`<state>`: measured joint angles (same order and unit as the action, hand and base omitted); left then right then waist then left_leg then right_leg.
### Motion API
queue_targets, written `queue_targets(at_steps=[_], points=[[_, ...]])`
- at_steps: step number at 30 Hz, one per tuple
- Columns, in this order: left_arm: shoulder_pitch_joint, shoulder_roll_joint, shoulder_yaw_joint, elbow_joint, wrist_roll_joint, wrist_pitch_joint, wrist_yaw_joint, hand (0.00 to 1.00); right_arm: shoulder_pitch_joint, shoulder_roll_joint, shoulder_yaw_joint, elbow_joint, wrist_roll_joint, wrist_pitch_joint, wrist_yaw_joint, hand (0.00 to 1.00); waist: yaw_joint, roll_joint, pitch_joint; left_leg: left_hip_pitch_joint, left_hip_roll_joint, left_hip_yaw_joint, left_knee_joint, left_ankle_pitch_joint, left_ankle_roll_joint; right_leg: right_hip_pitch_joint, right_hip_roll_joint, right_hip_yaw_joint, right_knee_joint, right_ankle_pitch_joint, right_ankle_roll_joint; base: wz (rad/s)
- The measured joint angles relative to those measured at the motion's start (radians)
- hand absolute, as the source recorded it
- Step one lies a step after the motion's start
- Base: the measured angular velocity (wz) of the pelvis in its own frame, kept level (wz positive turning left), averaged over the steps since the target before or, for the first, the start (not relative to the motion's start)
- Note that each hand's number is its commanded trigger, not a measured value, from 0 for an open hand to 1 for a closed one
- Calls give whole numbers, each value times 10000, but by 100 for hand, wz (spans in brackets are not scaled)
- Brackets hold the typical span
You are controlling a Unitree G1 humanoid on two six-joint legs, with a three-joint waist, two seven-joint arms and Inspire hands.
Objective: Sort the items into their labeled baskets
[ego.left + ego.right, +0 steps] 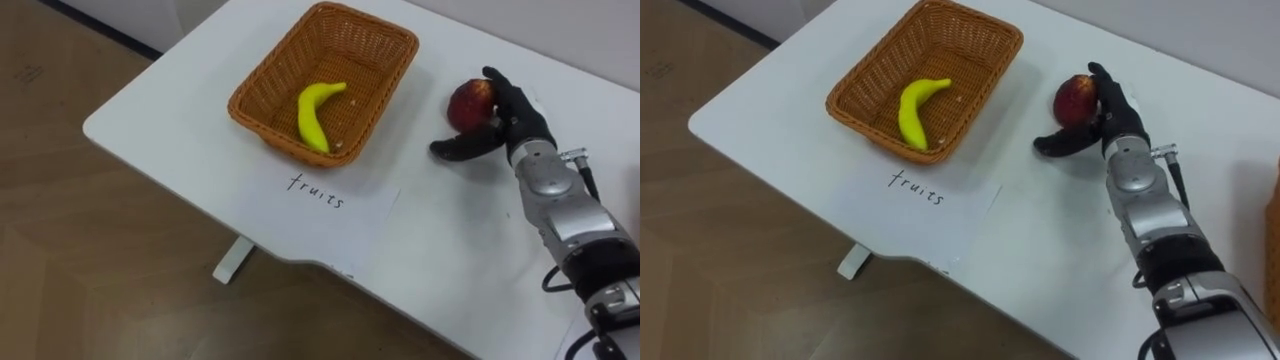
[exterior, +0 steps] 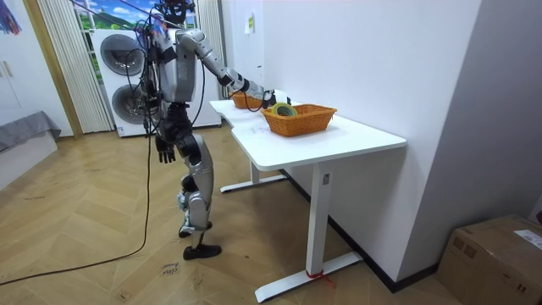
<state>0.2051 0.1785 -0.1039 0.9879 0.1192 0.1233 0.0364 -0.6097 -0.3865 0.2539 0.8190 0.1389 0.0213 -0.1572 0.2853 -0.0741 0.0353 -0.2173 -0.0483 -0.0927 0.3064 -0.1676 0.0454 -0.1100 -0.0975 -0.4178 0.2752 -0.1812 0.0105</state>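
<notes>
Robot hand [image 1: 508, 112] is open beside the apple [image 1: 470, 102] on the desk [image 1: 180, 120]; grasping is judged still to come, and a lift across into the basket [image 1: 285, 140] holding the banana [image 1: 315, 115] is needed.

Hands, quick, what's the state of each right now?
Right hand: open beside the apple.
Left hand: hanging at the robot's side, open.

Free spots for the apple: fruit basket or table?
In the basket, the far half beyond the banana is bare; near end holds the banana. On the table, bare strips between basket and apple and left of the basket. The right hand is open beside the apple.
</notes>
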Motion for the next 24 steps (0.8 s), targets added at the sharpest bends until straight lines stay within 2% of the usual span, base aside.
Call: queue_targets(at_steps=[6,11,18,24], points=[[95,20,0,-272,-272,-8,38,0,0,0,0,0,230,0,-64,0,-15,1,0,-12,-5,-51,-7,0,0,23,0,-60,-9,0,0,3],[95,29,23,-270,-459,-17,195,0,-1,-40,-202,1,1107,-1,-75,0,-45,35,-4,-39,-27,-152,5,0,-1,53,-5,-121,-14,0,0,6],[97,-8,11,-316,-466,-17,218,0,-425,-46,-501,403,1458,-107,-176,0,-48,355,-22,-149,-57,-235,44,17,5,-2,-34,-259,-9,-2,-2,3],[84,-42,11,-393,-458,-76,332,0,-622,-39,-495,628,1709,-284,-275,0,42,360,-27,-175,-58,-207,6,68,3,-107,-54,-239,18,-4,-5,0]])
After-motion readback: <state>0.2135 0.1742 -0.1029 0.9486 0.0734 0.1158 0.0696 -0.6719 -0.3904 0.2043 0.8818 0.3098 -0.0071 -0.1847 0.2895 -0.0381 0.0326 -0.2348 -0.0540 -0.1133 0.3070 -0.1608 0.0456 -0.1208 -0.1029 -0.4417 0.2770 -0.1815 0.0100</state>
